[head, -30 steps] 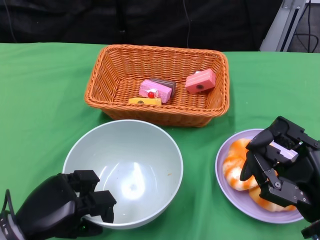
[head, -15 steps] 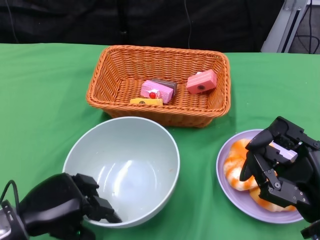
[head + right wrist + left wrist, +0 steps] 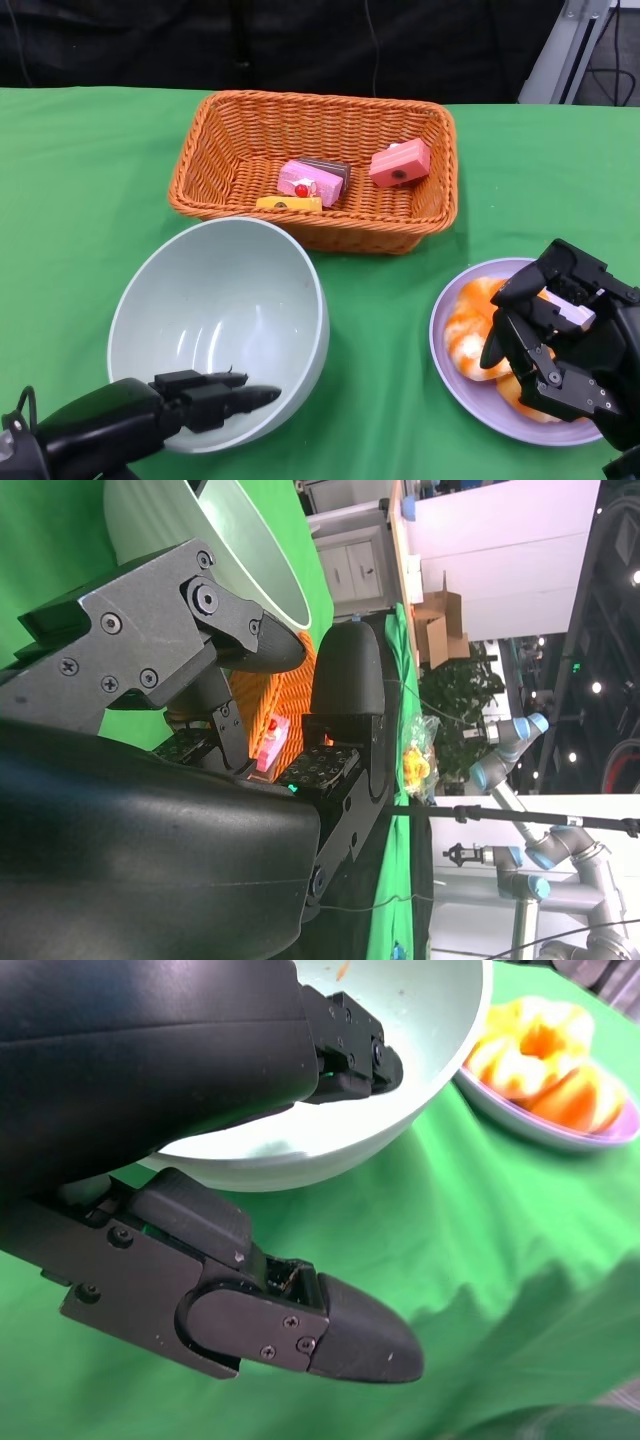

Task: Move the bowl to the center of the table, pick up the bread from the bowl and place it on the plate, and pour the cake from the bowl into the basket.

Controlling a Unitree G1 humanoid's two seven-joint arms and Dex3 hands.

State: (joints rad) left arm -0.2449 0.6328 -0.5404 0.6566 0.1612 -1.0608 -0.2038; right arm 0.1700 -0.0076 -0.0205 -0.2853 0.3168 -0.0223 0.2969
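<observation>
green cloth table (image 3: 80, 200), black backdrop behind; wicker basket (image 3: 205, 165), pale bowl (image 3: 150, 300), lilac plate (image 3: 490, 405). left hand (image 3: 190, 400) fingers open astride bowl rim; right hand (image 3: 550, 335) fingers apart, holding nothing.

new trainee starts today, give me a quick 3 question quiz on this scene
1. True or false: the bowl holds cake.
2. Where is the bread? A) plate B) basket C) bowl
3. Which hand is at the bowl's rim?

Key:
1. False; the bowl is empty, and the cake pieces lie in the basket.
2. A, on the plate.
3. The left hand; the right hand hovers over the plate.
</observation>
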